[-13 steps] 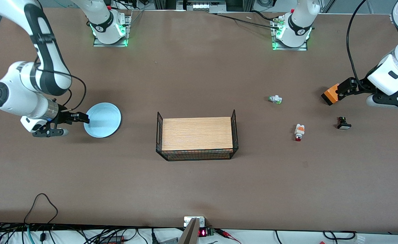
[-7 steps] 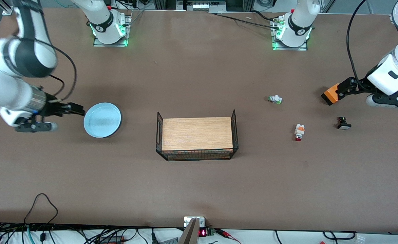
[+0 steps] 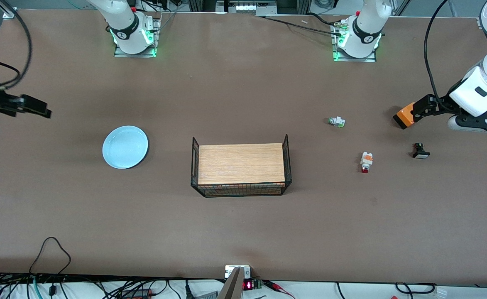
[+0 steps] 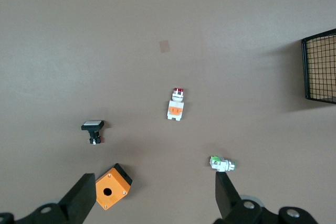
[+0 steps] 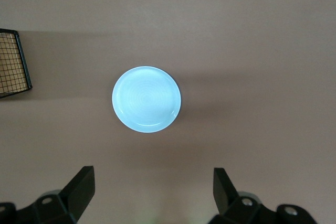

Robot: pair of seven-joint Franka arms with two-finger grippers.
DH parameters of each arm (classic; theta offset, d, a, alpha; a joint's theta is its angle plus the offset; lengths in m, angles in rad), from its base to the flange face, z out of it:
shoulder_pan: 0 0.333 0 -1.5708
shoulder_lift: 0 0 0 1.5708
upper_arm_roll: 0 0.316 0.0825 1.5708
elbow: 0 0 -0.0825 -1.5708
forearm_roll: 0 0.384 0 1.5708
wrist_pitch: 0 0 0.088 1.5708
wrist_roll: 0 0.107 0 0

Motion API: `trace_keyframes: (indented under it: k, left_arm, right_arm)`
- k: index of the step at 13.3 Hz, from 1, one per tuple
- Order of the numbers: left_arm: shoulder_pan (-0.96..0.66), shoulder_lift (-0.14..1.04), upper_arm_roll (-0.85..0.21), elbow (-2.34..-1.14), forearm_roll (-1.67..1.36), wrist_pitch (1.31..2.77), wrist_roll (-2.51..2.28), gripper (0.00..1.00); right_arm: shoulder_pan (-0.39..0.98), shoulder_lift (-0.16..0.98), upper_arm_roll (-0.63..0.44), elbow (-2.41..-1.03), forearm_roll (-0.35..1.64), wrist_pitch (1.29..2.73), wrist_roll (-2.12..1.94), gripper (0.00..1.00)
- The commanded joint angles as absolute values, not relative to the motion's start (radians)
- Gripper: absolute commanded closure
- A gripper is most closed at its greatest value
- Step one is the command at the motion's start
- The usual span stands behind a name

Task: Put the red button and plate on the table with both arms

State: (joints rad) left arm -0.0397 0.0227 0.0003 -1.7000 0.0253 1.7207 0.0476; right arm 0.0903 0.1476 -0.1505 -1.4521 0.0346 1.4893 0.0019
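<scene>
Plate (image 3: 125, 147) and red button (image 3: 366, 161) lie on table (image 3: 243, 224)

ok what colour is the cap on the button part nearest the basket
Green, on the green button; the left wrist view shows it best.

The desk (image 3: 243, 224) was lit evenly and softly from above, without glare. Faint, diffuse shadows were cast beside the plate (image 5: 146, 99) and the wire basket (image 3: 241, 166). The right pincer (image 3: 40, 111) was smeared by motion blur at the front view's edge.
</scene>
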Motion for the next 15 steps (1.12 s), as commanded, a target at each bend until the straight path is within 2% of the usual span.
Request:
trace_keyframes:
  k: [1,3,8,15]
  left_arm:
    - [-0.041,0.037,0.003,-1.669,0.034,1.692,0.095,0.0]
    - [-0.04,0.037,0.005,-1.667,0.034,1.692,0.113,0.0]
    - [-0.041,0.038,0.005,-1.667,0.035,1.692,0.114,0.0]
    - [-0.041,0.038,0.005,-1.667,0.034,1.693,0.114,0.0]
  right_arm:
    - [0.083,0.083,-0.152,-1.535,0.02,1.517,0.02,0.0]
    - [0.084,-0.006,-0.152,-1.668,0.011,1.607,-0.017,0.0]
    - [0.089,-0.012,-0.144,-1.641,0.012,1.54,-0.021,0.0]
    - [0.091,-0.005,-0.143,-1.618,0.003,1.537,-0.04,0.0]
